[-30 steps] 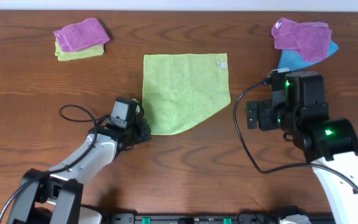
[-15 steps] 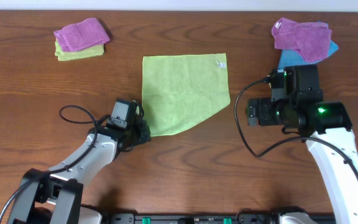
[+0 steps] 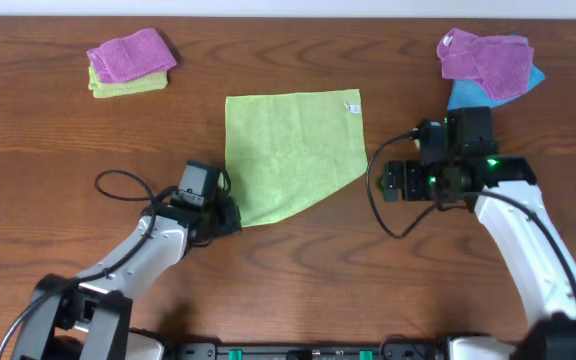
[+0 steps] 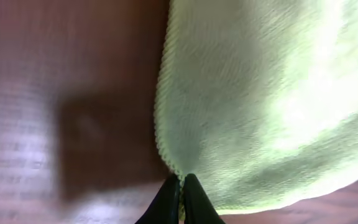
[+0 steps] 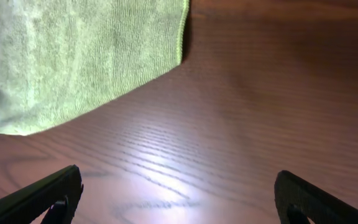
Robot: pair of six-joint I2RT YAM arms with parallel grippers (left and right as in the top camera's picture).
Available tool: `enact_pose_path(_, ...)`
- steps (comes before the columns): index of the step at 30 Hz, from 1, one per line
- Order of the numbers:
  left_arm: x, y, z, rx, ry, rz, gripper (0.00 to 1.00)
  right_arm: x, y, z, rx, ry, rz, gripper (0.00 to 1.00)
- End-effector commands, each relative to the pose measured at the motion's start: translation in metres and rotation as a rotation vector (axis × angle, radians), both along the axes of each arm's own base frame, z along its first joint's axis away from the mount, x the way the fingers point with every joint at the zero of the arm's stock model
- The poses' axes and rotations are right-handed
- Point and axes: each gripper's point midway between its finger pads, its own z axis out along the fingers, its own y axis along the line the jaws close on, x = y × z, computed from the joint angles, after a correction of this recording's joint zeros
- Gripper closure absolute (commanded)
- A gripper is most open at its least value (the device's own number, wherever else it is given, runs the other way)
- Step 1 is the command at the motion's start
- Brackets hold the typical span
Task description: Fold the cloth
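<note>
The cloth (image 3: pixel 290 148) is a lime-green towel lying flat in the middle of the table, its near right corner folded under so the front edge runs diagonally. A small white tag (image 3: pixel 353 106) sits at its far right corner. My left gripper (image 3: pixel 230 214) is shut on the cloth's near left corner; in the left wrist view the fingers (image 4: pixel 181 193) pinch the hem of the cloth (image 4: pixel 260 99). My right gripper (image 3: pixel 388 182) is open and empty just right of the cloth's right edge. The right wrist view shows its fingers (image 5: pixel 179 199) wide apart over bare wood, the cloth (image 5: pixel 73 56) ahead.
A purple towel on a paler yellow-green folded towel (image 3: pixel 128 60) lies at the far left. Purple towels on a blue one (image 3: pixel 490 62) lie at the far right. Black cables loop near each arm.
My right gripper has moved left toward the cloth's right edge. The cloth has shifted slightly toward me with my left gripper.
</note>
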Motion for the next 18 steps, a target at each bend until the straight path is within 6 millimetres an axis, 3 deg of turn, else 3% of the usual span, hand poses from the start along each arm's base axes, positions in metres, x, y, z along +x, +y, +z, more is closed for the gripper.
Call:
enact_pose_path(1,0.015,-0.004,0.014,-0.020,-0.077,-0.004,0.94,0.002,0.013,-0.010,0.101,0.038,0.014,0.01)
enact_pose_path(11,0.053,-0.007,0.040,-0.061,-0.212,0.098,0.94,0.006,0.024,-0.035,0.158,0.092,0.059,0.01)
enact_pose_path(18,0.080,-0.015,0.074,-0.099,-0.292,0.110,0.95,0.003,0.035,-0.046,0.210,0.133,0.090,0.01)
